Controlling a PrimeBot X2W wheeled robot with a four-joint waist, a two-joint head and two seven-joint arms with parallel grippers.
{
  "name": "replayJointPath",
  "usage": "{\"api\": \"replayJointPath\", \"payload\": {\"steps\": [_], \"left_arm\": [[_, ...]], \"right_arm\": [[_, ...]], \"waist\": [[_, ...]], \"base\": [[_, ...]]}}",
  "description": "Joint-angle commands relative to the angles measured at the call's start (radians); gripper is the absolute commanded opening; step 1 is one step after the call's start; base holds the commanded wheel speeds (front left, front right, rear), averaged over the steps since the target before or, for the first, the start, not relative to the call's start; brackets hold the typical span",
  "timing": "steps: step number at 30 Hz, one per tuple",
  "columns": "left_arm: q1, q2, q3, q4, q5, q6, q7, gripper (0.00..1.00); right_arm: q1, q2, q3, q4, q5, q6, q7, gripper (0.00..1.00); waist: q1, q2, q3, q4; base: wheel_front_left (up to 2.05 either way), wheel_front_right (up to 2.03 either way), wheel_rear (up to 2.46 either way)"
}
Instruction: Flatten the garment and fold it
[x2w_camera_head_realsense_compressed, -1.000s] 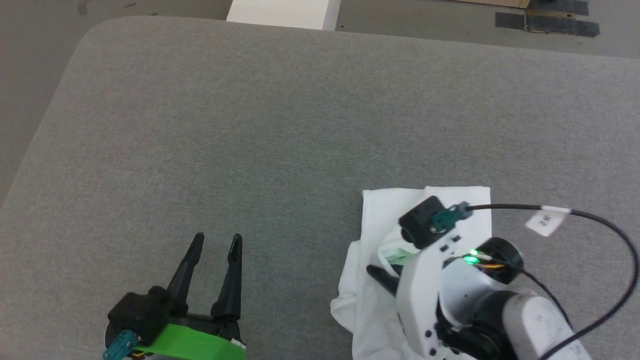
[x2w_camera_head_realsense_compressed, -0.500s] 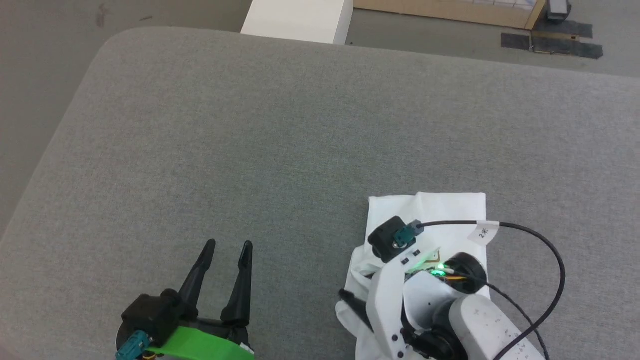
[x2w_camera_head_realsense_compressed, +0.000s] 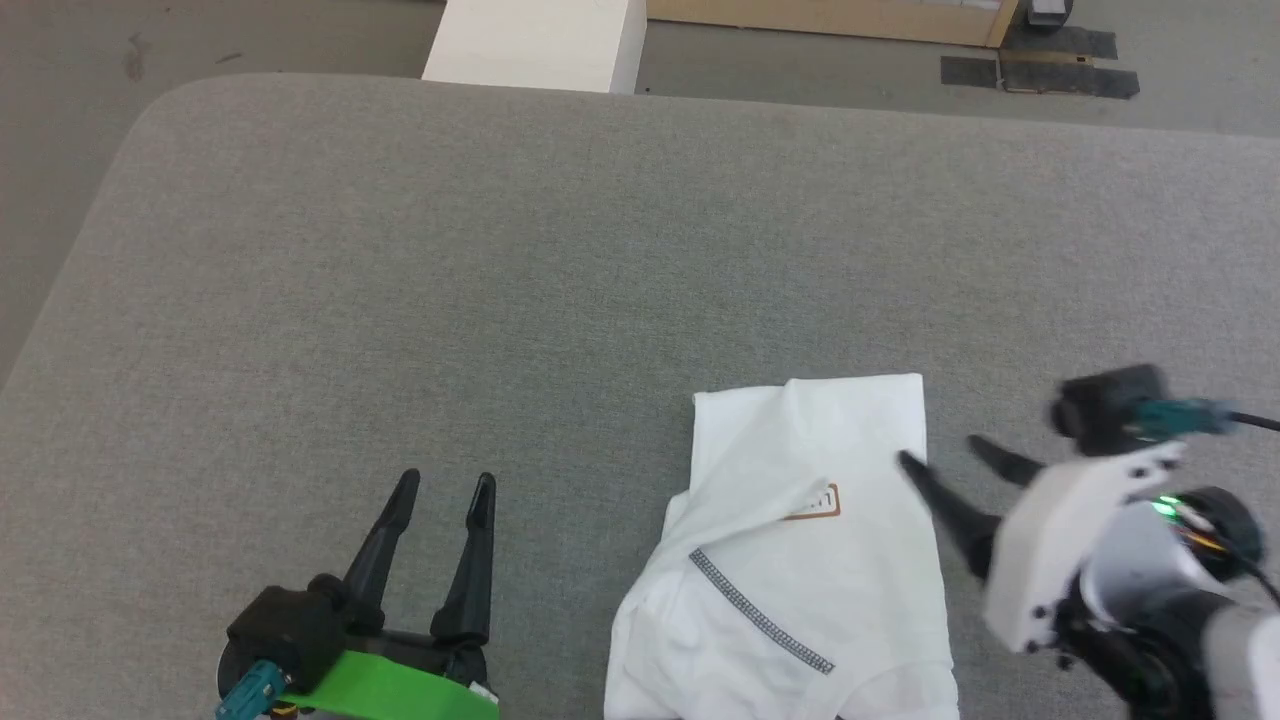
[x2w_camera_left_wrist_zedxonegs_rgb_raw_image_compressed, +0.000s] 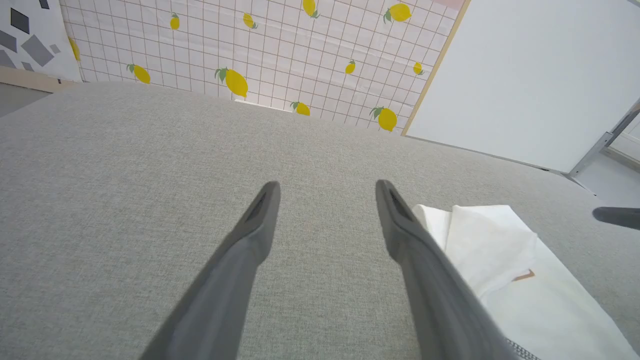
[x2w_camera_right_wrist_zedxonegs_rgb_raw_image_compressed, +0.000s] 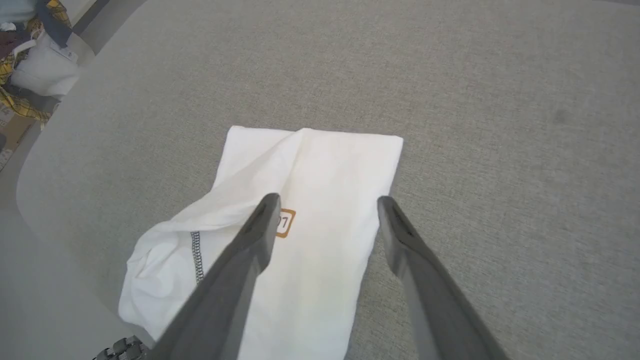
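At the lower left of the head view, the left end effector (x2w_camera_head_realsense_compressed: 446, 480), with two long dark fingers, stands released, its fingers spread over the bare grey fabric-covered worktop (x2w_camera_head_realsense_compressed: 500, 260) with nothing between them. Right of it, in the lower middle, lies the thin white soft-fabric garment (x2w_camera_head_realsense_compressed: 810, 560), folded into a rough oblong, with a dark grey zigzag-stitched seam (x2w_camera_head_realsense_compressed: 760, 615) and a small orange-framed label (x2w_camera_head_realsense_compressed: 822, 502) showing and its lower left end rumpled. At the lower right the right end effector (x2w_camera_head_realsense_compressed: 940, 450) is likewise released and empty, one fingertip at the garment's right edge and the other over bare worktop.
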Motion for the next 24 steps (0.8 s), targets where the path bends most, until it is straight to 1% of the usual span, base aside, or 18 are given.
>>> {"api": "replayJointPath", "payload": {"steps": [1,4,7,14,19,23,24], "left_arm": [[-0.002,0.006,0.007,-0.008,0.007,0.005,0.001,1.00],[-0.001,0.010,0.013,-0.018,0.009,0.010,0.000,1.00],[-0.007,0.012,0.013,-0.023,0.010,0.009,0.000,1.00],[-0.028,0.010,0.002,-0.017,0.010,0.003,0.001,1.00],[-0.031,0.010,0.001,-0.013,0.008,0.003,0.001,1.00],[-0.033,0.008,-0.001,-0.010,0.007,0.002,0.000,1.00],[-0.033,0.008,-0.001,-0.010,0.007,0.002,0.000,1.00]], "right_arm": [[0.028,0.010,-0.041,-0.030,-0.012,-0.002,-0.013,1.00],[0.076,0.029,-0.121,-0.069,-0.021,-0.002,-0.047,1.00],[0.109,0.038,-0.142,-0.055,-0.019,-0.002,-0.081,1.00],[0.142,0.042,-0.119,0.063,0.025,-0.002,-0.138,1.00],[0.139,0.042,-0.110,0.137,0.039,-0.002,-0.155,1.00],[0.133,0.042,-0.079,0.184,0.053,-0.002,-0.154,1.00],[0.132,0.042,-0.073,0.197,0.058,-0.002,-0.152,0.79]], "waist": [[0.0000,0.0000,0.010,-0.008],[0.0000,0.0000,0.024,-0.016],[0.0000,0.0000,0.039,-0.016],[0.0000,0.0000,0.062,0.012],[0.0000,0.0000,0.070,0.035],[0.0000,0.0000,0.072,0.046],[0.0000,0.0000,0.072,0.047]], "base": [[0.00,0.00,0.00],[0.00,0.00,0.00],[0.00,0.00,0.00],[0.00,0.00,0.00],[0.00,0.00,0.00],[0.00,0.00,0.00],[0.00,0.00,0.00]]}}
